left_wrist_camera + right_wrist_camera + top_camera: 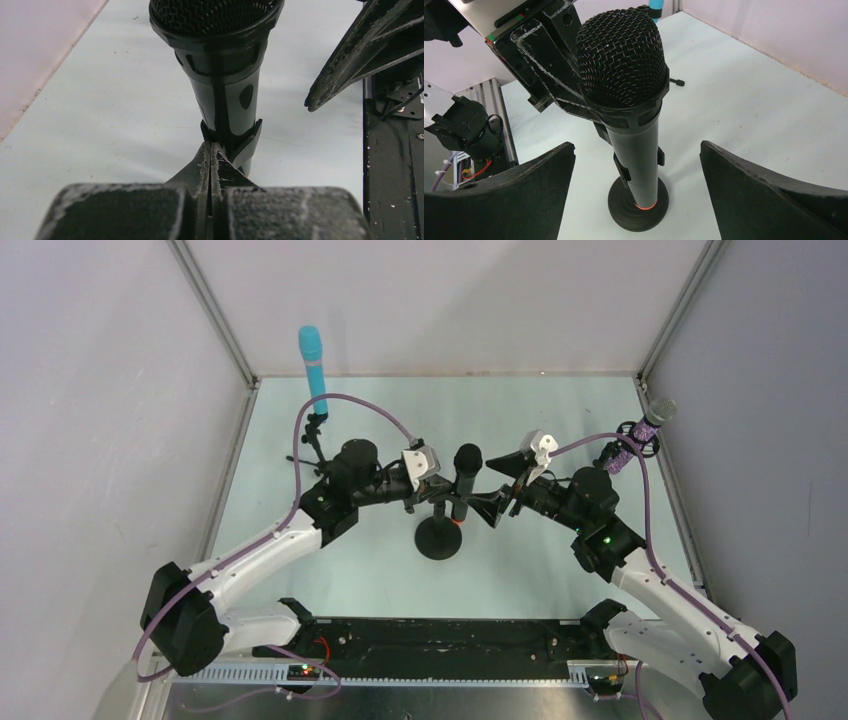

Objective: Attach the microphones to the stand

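Observation:
The black microphone (466,472) stands upright in the clip of a stand with a round black base (438,539) at the table's middle. Its orange end (644,205) sits just above the base (624,220). My left gripper (441,491) is shut, its tips (211,146) against the clip (246,144) behind the microphone (225,65). My right gripper (497,503) is open, its jaws apart on either side of the microphone (624,65) without touching it. The cyan-blue microphone (312,368) stands in a stand at back left. The glittery purple microphone (640,432) sits tilted in a stand at the right.
The cyan microphone's thin tripod stand (316,443) is just behind my left arm. The purple microphone's stand (612,453) is close to my right arm. Enclosure walls bound the table on three sides. A black rail (430,640) runs along the near edge.

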`<state>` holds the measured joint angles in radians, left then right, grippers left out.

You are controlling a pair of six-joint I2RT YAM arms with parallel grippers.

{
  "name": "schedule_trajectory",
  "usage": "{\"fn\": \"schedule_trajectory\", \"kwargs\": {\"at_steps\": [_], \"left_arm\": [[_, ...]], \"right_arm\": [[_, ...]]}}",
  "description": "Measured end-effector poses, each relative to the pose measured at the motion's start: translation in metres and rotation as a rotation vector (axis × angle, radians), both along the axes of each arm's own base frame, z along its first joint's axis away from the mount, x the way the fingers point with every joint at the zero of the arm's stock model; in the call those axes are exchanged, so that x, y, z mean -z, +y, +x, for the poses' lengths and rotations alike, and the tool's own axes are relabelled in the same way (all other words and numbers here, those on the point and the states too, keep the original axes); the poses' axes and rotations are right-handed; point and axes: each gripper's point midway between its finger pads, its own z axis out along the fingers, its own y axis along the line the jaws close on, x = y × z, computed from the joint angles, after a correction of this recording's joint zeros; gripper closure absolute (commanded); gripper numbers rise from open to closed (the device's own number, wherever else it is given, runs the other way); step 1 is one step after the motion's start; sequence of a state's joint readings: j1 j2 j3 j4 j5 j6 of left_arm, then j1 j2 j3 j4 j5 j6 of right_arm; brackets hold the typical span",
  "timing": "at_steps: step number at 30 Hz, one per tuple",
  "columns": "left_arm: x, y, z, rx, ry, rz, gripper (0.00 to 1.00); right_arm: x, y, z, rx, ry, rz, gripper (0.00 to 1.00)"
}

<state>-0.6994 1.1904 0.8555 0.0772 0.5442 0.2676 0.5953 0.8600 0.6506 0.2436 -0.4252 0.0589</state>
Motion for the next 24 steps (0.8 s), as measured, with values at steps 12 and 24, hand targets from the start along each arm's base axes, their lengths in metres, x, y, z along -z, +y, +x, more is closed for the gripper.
{"fn": "schedule_trajectory", "kwargs": {"at_steps": [12,24], "left_arm": [[-0.002,0.002,0.002,-0.024,-0.013,-0.005,0.95],[-0.015,0.005,0.027,-0.148,0.052,0.015,0.41]], "right_arm": [[0.000,0.000,0.000,0.002,0.000,0.000,0.01],[-0.001,-0.001,0.000,0.002,-0.002,0.002,0.00]]}}
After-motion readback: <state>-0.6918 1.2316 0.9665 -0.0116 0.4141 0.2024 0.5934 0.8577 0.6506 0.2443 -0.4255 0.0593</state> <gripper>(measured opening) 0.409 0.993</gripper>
